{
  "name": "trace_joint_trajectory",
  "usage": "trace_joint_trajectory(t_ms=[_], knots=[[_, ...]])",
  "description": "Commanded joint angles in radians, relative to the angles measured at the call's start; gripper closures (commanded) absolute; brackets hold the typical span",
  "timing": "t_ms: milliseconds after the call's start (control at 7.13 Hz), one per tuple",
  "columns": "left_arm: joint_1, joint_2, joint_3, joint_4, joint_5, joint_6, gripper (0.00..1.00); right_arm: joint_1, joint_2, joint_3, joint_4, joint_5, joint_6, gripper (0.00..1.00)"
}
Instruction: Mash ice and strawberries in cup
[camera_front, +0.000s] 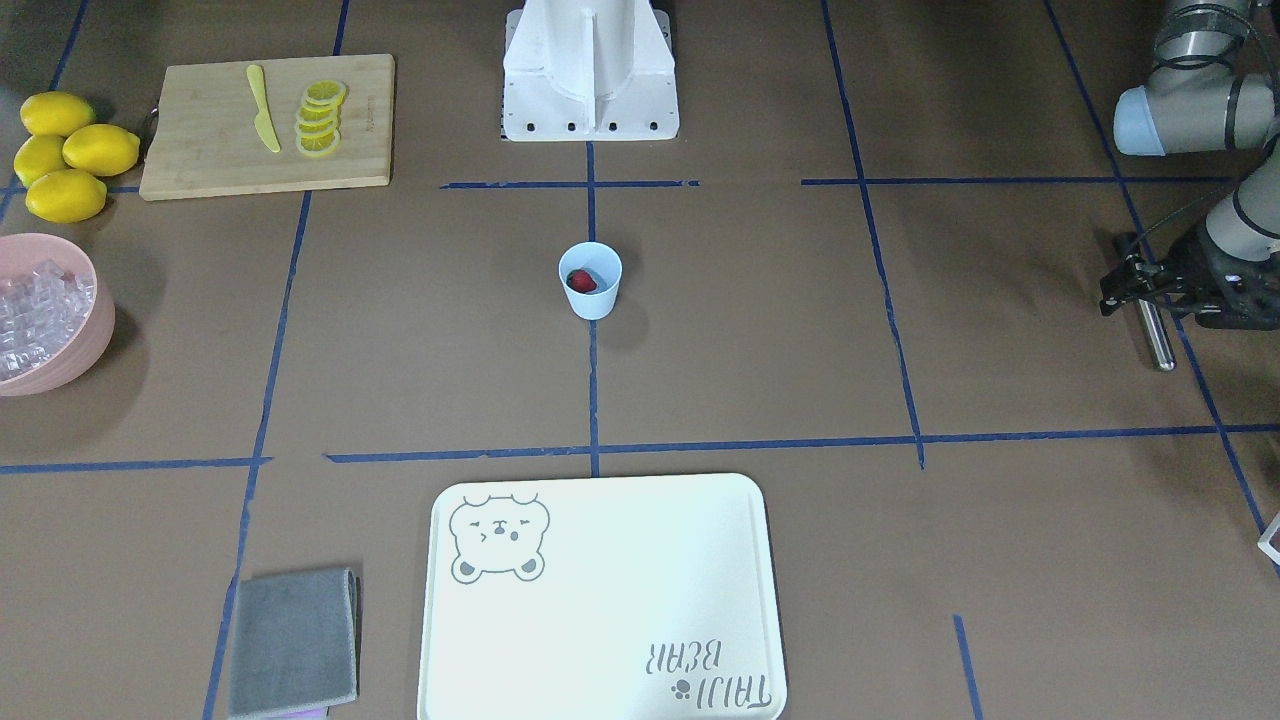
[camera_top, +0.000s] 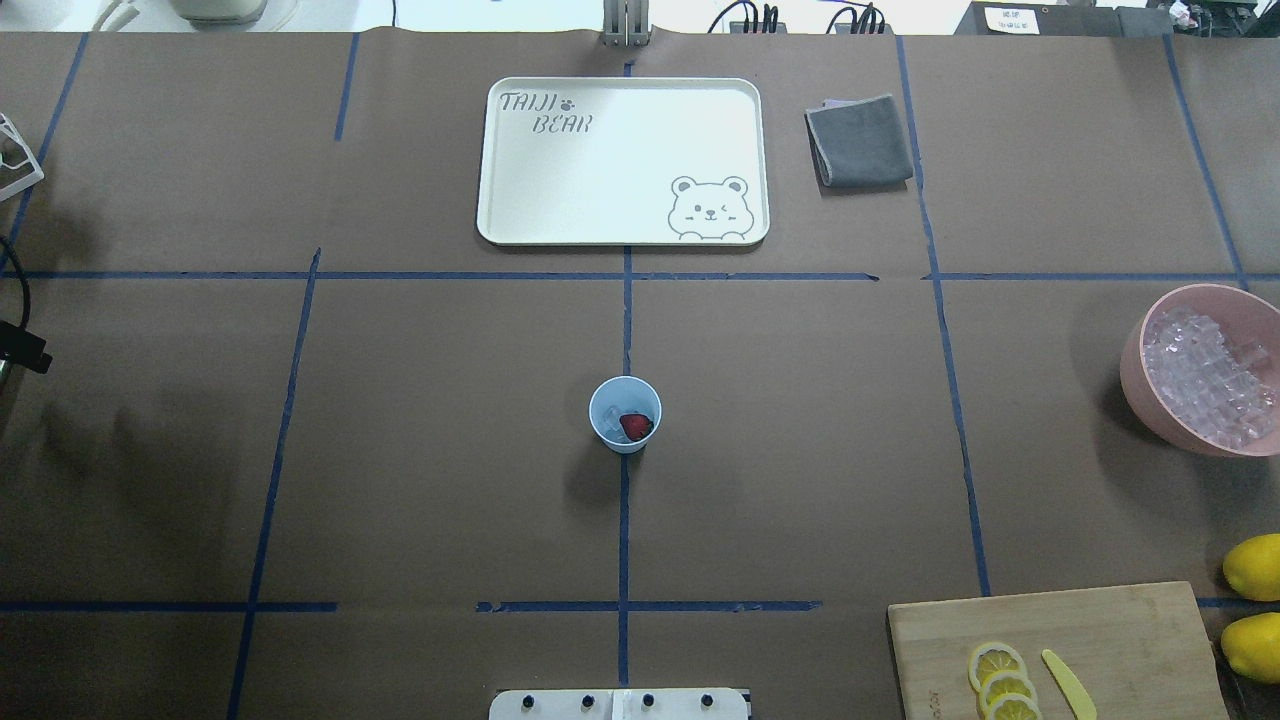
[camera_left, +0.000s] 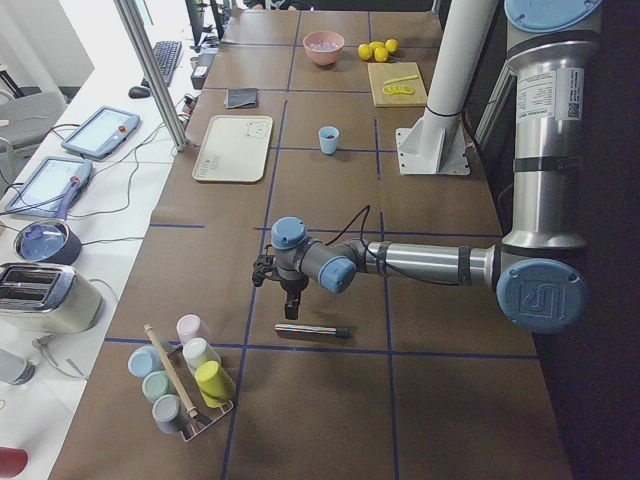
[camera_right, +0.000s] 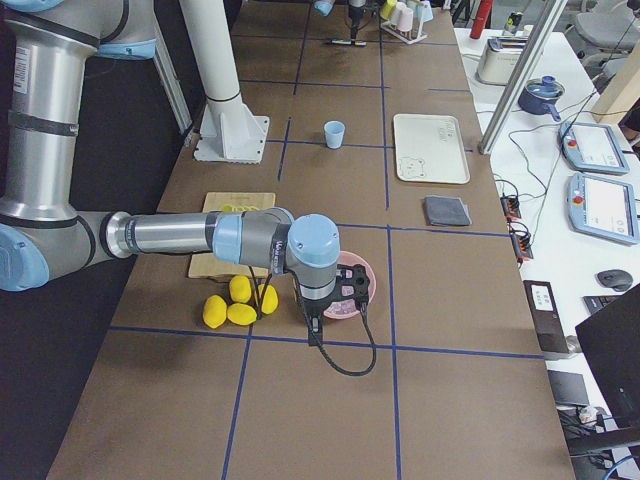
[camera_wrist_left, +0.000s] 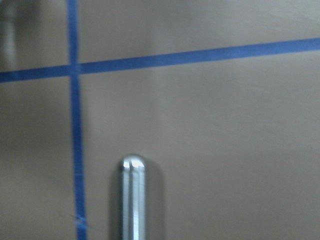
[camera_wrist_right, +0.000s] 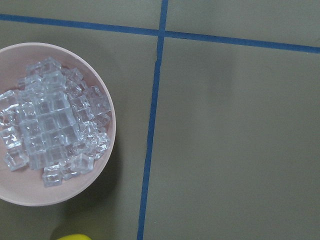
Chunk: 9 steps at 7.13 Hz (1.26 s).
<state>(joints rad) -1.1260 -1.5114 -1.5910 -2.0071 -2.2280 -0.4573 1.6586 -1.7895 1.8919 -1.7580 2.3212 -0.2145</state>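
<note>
The light blue cup (camera_front: 590, 283) stands upright at the table's centre; it also shows in the overhead view (camera_top: 625, 413). A red strawberry (camera_top: 635, 427) lies inside it beside a piece of clear ice (camera_top: 611, 411). More ice (camera_wrist_right: 52, 127) fills the pink bowl (camera_top: 1135, 365). My left gripper (camera_front: 1125, 290) hovers open and empty over a metal rod (camera_front: 1155, 338) that lies on the table, far from the cup. My right gripper (camera_right: 340, 292) hangs by the pink bowl; it is open.
A cream tray (camera_top: 622, 230) lies beyond the cup, with a folded grey cloth (camera_top: 860, 140) beside it. A wooden board (camera_front: 205, 150) carries lemon slices (camera_front: 320, 118) and a yellow knife (camera_front: 262, 108). Whole lemons (camera_front: 65, 155) lie next to it. A cup rack (camera_left: 185, 385) stands at the left end.
</note>
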Motion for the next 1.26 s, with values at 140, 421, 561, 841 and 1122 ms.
trace_joint_trajectory(t_ms=[140,421,561,841,1122], knots=[[-0.253,-0.007,-0.094,0.336,-0.026,0.425,0.00,0.001,-0.002,0.004,0.000,0.001,0.001,0.00],[-0.412,-0.023,-0.110,0.522,-0.038,0.595,0.00,0.001,-0.005,0.009,-0.001,0.000,0.001,0.00],[-0.469,0.015,-0.103,0.510,-0.060,0.595,0.00,0.000,-0.007,0.009,-0.001,0.000,0.001,0.00],[-0.503,0.046,-0.109,0.507,-0.127,0.594,0.00,0.000,-0.011,0.007,-0.001,0.001,0.003,0.00],[-0.509,0.049,-0.132,0.489,-0.127,0.601,0.00,0.000,-0.013,0.003,-0.001,0.001,0.001,0.00]])
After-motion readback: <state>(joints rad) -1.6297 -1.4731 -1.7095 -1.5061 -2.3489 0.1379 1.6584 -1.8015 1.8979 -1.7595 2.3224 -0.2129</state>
